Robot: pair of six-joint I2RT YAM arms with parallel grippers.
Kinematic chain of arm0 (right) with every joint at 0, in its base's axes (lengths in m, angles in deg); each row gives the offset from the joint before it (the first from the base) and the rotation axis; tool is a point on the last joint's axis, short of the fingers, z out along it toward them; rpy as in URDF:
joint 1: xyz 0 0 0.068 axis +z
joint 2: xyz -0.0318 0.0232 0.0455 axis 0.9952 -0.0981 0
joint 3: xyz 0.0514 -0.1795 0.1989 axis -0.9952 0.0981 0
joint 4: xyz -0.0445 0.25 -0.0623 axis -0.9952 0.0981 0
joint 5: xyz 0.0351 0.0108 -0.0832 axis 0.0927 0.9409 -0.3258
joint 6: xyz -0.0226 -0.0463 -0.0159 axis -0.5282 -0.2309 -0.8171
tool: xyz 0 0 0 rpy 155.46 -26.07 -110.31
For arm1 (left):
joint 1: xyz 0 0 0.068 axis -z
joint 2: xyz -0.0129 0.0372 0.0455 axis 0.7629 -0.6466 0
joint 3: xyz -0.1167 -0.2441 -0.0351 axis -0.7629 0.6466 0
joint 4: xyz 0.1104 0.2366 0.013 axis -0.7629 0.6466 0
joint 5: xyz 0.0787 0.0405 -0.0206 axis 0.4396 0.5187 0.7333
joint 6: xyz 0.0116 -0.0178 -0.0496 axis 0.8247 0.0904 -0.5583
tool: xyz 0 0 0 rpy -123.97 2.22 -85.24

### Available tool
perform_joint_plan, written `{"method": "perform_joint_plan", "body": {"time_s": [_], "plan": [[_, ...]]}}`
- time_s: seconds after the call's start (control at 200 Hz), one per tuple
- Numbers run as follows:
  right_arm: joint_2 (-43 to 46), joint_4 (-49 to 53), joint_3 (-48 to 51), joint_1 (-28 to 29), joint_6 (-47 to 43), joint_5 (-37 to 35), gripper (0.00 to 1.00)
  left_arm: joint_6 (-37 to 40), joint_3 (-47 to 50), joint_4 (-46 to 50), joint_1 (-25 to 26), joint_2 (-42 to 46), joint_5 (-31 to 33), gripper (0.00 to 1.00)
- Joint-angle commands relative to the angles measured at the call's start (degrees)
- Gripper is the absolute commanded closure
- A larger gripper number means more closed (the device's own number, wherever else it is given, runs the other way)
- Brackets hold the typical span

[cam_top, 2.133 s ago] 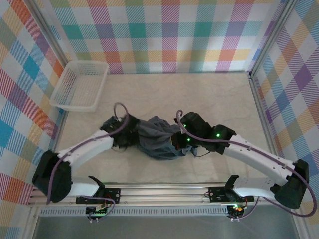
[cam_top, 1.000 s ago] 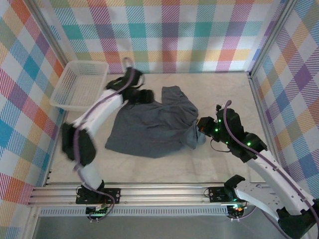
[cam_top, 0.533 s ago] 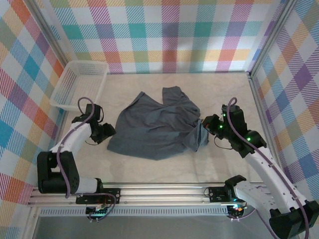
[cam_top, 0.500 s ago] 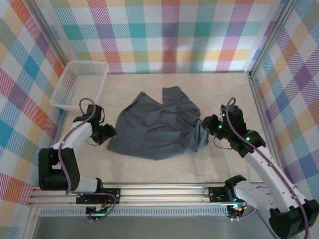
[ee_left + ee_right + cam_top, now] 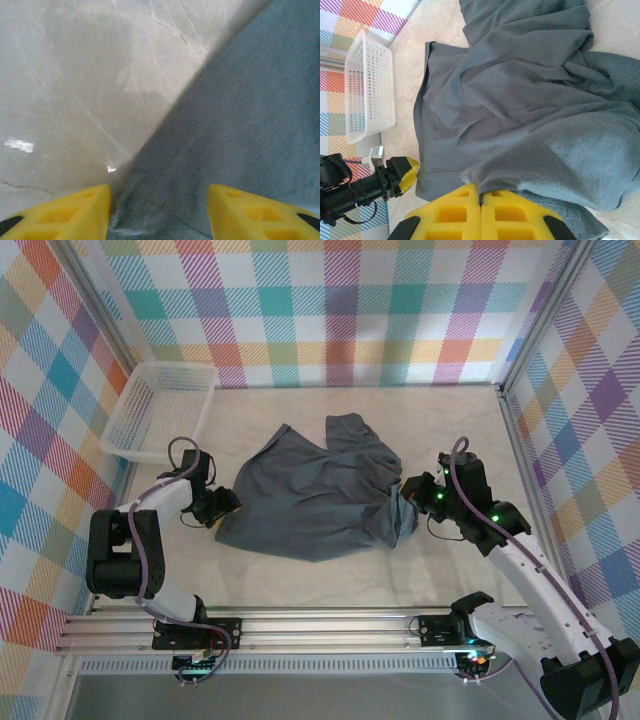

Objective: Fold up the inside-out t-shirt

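**Shirt spread on the table, one gripper at each side**

At the far left the white basket (image 5: 160,412) sits against the checked wall, well apart from the cloth.

Just right of it and nearer to me, the left gripper (image 5: 226,510) is low at the shirt's near-left corner. Seen from its own wrist, its yellow fingers (image 5: 65,215) stand apart. The corner of the shirt (image 5: 250,110) runs in between them, with bare table (image 5: 75,75) to the left of the hem. I see no clamp on the cloth there. The hem's stitching runs diagonally up and to the right.

The shirt (image 5: 310,495) lies in the middle of the table (image 5: 330,415), mostly flat but wrinkled. Its near edge is fairly straight. A bunched part reaches toward the back wall, and the right side is rucked up into a thick fold.

At that fold the right gripper (image 5: 402,502) has its fingers (image 5: 451,212) pressed together, and the slate cloth comes right up to the tips, so it looks nipped on the shirt's right edge. From that wrist the fabric swells into a rounded hump beside the fingers, and the rest of the shirt spreads away toward the basket.
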Motion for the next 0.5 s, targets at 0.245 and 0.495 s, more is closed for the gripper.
{"method": "perform_joint_plan", "body": {"time_s": [0.245, 0.495], "plan": [[-0.44, -1.42, -0.98, -0.31, 0.80, 1.20, 1.00, -0.49, -0.14, -0.48, -0.28, 1.01, -3.15, 0.75], [-0.19, -1.35, -1.18, -0.34, 0.52, 1.11, 1.00, -0.66, 0.70, 1.92, -0.28, 2.97, 4.49, 0.50]]}}
